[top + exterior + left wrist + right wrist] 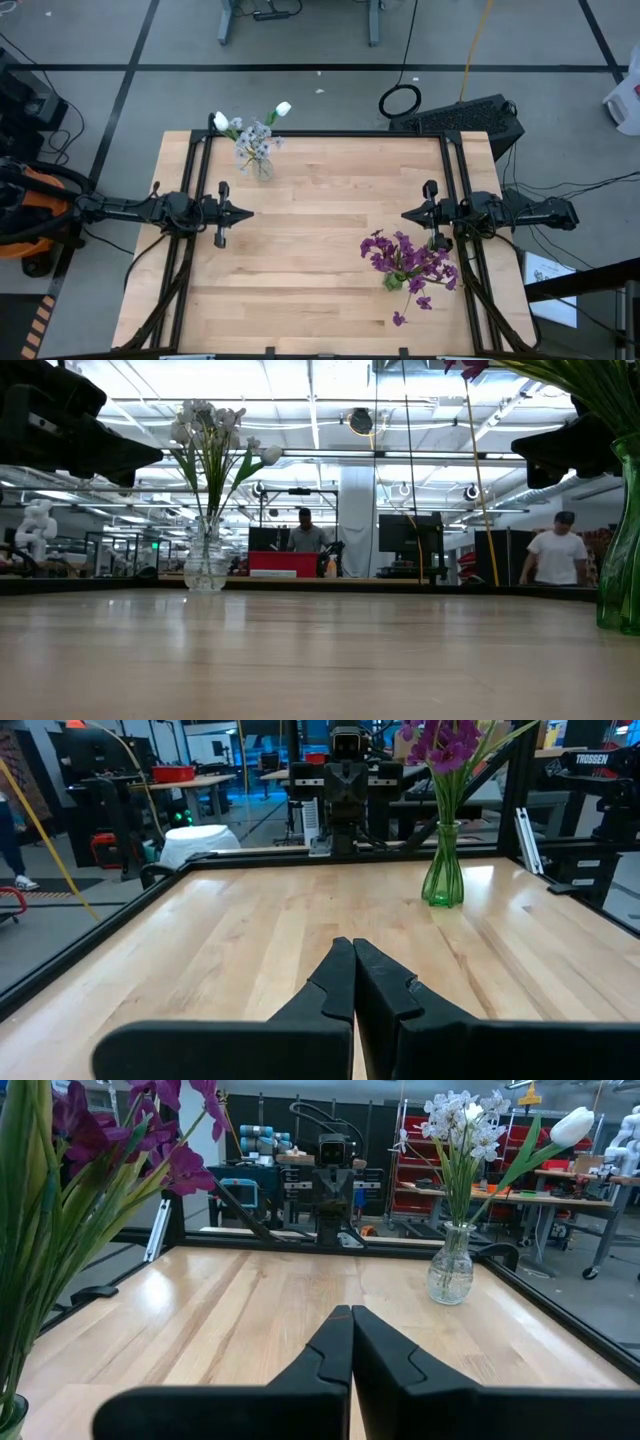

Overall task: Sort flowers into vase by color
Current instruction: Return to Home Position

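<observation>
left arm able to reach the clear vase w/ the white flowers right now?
Probably yes. The left gripper sits shut, apart from the clear vase, with only bare tabletop between them; the green vase stands across by the right gripper.

1 view looks straight down, 1 level across the table (320,250), 2 wrist views face each other.

smooth pale wood tabletop (320,250) with a soft sheen; glossy clear glass vase (449,1275); glossy green glass vase (443,875); matt black frame rail (100,930).
</observation>
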